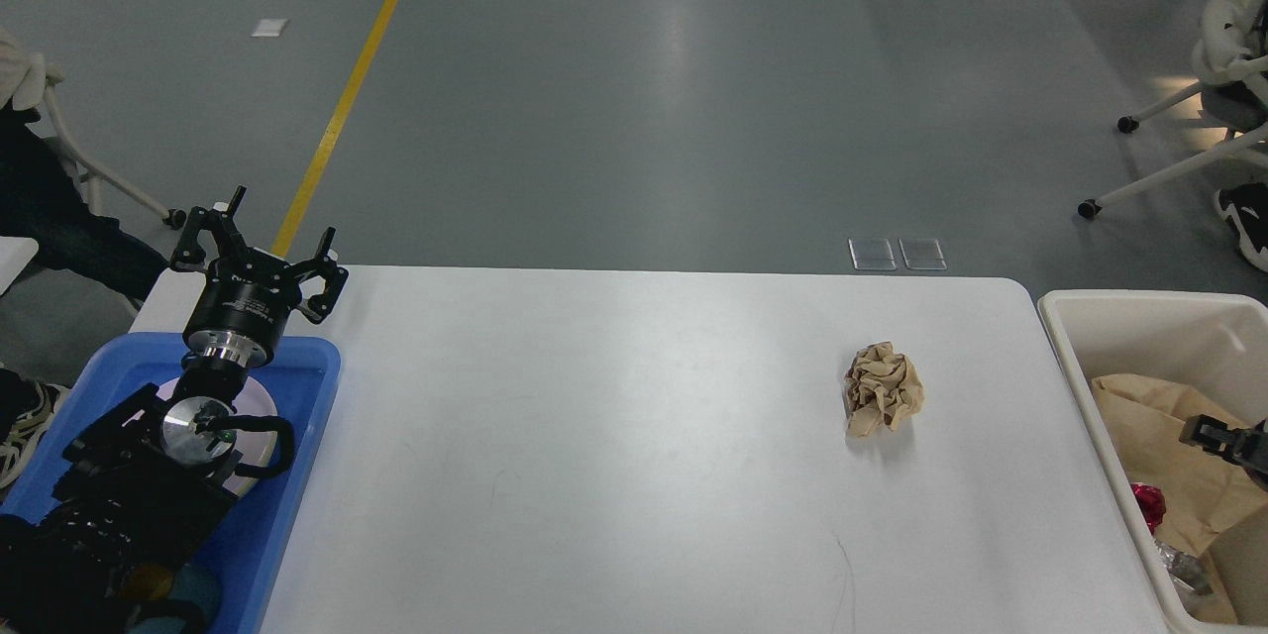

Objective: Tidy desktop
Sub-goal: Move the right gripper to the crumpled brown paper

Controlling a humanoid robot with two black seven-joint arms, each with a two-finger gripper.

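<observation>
The white desktop (634, 436) fills the middle of the head view. A crumpled brown paper ball (883, 401) lies alone on its right part. My left gripper (267, 240) hangs open and empty over the far end of the blue tray (302, 416) at the left edge. Only a small black tip of my right gripper (1223, 438) shows at the right border, inside the cream bin (1119, 312), and its fingers cannot be told apart. A shiny red wrapper (1147, 505) lies in the bin below that tip, apart from it.
The bin also holds brown paper (1159, 416) and clear plastic scraps. In the tray, a pale plate (260, 416) sits under my left arm. Office chairs (1204, 129) stand on the floor at the far right, and a seated person (40, 208) is at the far left.
</observation>
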